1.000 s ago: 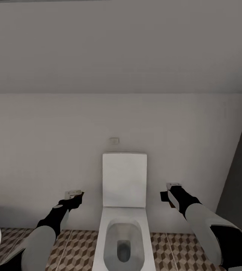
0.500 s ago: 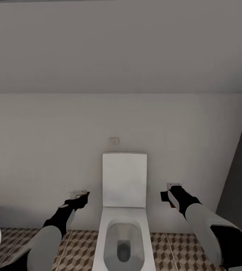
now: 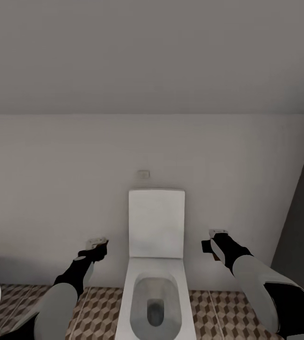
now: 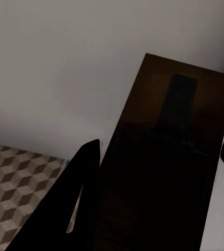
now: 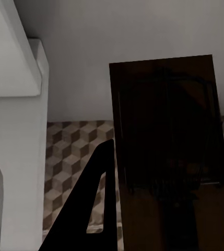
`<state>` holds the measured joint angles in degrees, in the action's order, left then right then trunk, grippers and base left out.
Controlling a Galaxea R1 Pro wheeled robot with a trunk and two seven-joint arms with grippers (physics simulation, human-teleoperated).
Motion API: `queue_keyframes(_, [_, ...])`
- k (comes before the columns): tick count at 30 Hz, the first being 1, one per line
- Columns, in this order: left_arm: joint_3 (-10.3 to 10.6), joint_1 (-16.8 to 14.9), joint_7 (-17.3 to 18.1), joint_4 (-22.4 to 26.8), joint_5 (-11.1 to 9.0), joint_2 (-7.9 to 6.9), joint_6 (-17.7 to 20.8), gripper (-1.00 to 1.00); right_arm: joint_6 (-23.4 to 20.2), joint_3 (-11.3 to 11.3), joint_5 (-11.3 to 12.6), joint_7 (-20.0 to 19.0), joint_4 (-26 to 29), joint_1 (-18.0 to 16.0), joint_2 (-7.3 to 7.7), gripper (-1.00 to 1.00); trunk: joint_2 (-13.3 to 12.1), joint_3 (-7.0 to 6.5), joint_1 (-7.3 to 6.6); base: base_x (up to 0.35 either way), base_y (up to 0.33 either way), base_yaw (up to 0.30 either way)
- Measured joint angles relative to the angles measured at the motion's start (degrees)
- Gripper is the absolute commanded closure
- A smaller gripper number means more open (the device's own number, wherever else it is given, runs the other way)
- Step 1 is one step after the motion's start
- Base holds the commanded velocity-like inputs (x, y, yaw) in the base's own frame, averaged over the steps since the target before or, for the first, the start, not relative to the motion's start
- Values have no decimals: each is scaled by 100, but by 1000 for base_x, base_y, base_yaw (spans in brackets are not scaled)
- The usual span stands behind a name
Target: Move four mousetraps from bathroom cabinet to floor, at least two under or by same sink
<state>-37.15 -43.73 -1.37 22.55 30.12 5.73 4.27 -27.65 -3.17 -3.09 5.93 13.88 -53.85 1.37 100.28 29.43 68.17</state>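
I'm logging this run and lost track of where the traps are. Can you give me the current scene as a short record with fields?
location: bathroom, facing the toilet against a white wall
left gripper: raised left of the toilet, shut on a mousetrap
right gripper: raised right of the toilet, shut on a second mousetrap
bathroom floor: cube-pattern tiles, no mousetraps visible on it
other two traps: cannot tell

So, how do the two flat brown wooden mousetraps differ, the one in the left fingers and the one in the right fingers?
In the head view, the left gripper's mousetrap sits at about the same height as the right gripper's mousetrap. The left one is left of the white toilet, the right one on the other side. Both are dark slabs held between black fingers above the cube-patterned floor.
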Motion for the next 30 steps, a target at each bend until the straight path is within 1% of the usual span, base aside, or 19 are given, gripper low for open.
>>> queue_keyframes(24, [-26, 0, -10, 11, 0, -23, 32, 100, 2, -8, -1, -19, 0, 0, -25, 100, 963, 431, 527, 0, 0, 0])
queue_keyframes(30, [-27, 0, -20, 2, 2, -30, 40, 100, 41, -21, -3, 32, 0, 1, -19, 100, 1203, 539, 659, 0, 0, 0])
